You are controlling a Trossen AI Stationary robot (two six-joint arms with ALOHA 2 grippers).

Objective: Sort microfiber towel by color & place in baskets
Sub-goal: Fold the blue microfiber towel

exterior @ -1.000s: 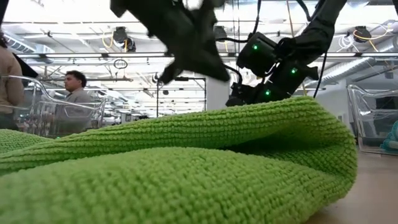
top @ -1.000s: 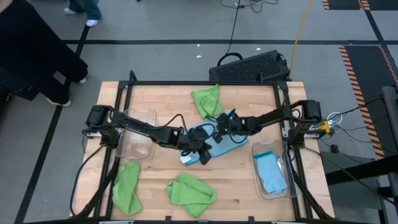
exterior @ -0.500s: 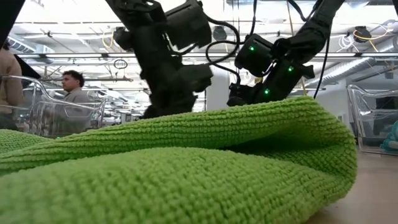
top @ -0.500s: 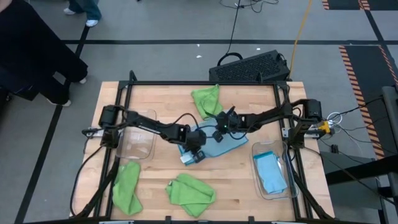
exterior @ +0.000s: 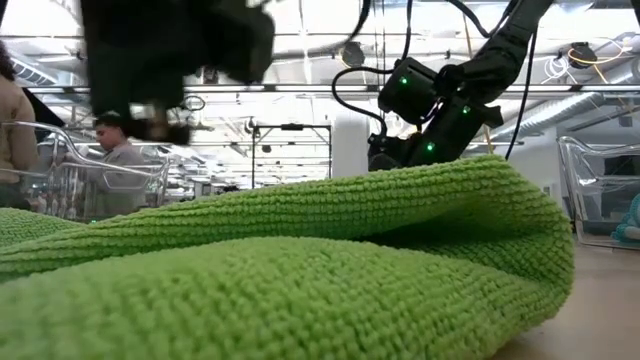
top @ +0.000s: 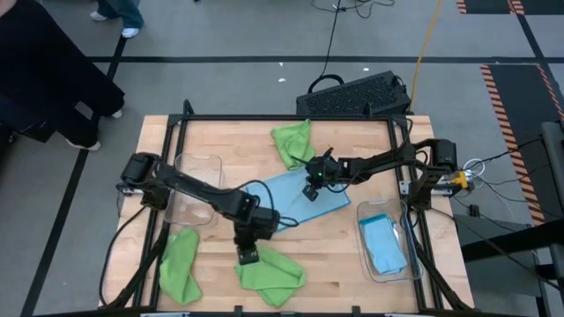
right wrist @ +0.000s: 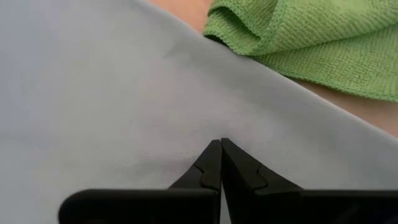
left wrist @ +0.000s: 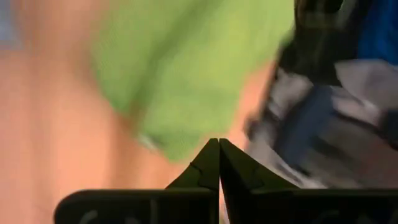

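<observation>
A light blue towel lies spread flat at the table's middle. My right gripper is shut, with its tips on the towel's far right part. My left gripper is shut and hovers over the far left edge of a crumpled lime green towel by the near edge; its wrist view is blurred. Another green towel lies at the far side. A third lies near left. The right basket holds a folded blue towel. The left basket holds nothing. My right gripper rests its shut fingertips on the flat blue towel's far right part, slanting down from the table's right. The cloth lies flat on the table around them. Whether a fold is caught between the fingers, I cannot tell.
A black perforated crate stands past the table's far edge. A black frame runs around the table. A person in dark clothes stands beyond the far left corner. Bare wood shows between the near green towel and the right basket.
My left gripper has left the blue towel and swung toward the table's near edge, ending over the near green towel. The blue towel's near left part, bunched under that gripper before, now lies spread flat. My right gripper has stayed on the towel.
</observation>
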